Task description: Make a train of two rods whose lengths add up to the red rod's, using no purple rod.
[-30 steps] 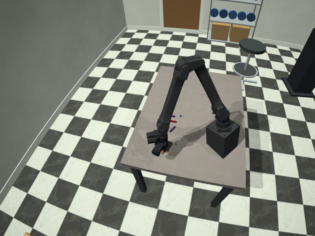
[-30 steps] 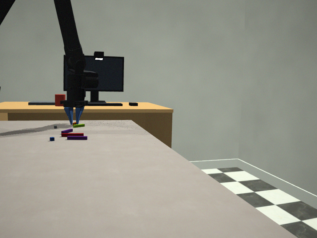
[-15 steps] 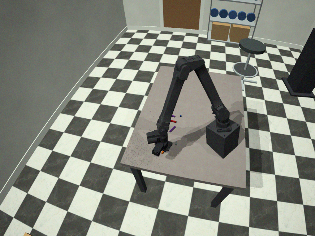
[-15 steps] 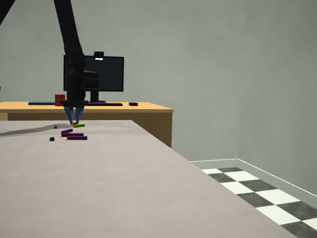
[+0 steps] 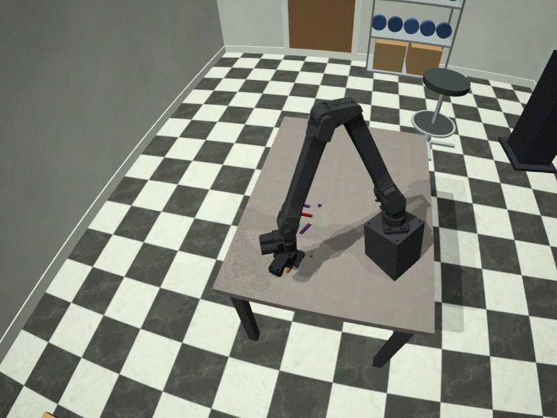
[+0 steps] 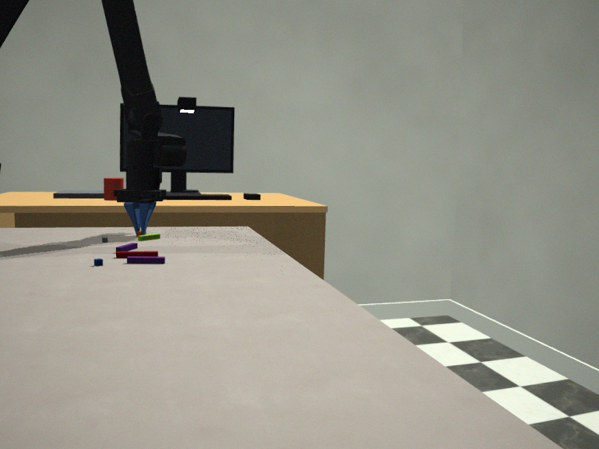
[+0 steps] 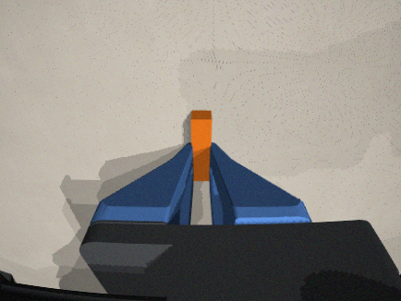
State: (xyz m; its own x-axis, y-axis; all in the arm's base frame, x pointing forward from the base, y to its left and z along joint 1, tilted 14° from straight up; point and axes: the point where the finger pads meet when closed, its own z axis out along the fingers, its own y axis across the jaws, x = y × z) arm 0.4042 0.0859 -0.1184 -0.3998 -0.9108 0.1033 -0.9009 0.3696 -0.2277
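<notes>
Orange rod btwn jaws.

Tool now shut on orange rod.
</notes>
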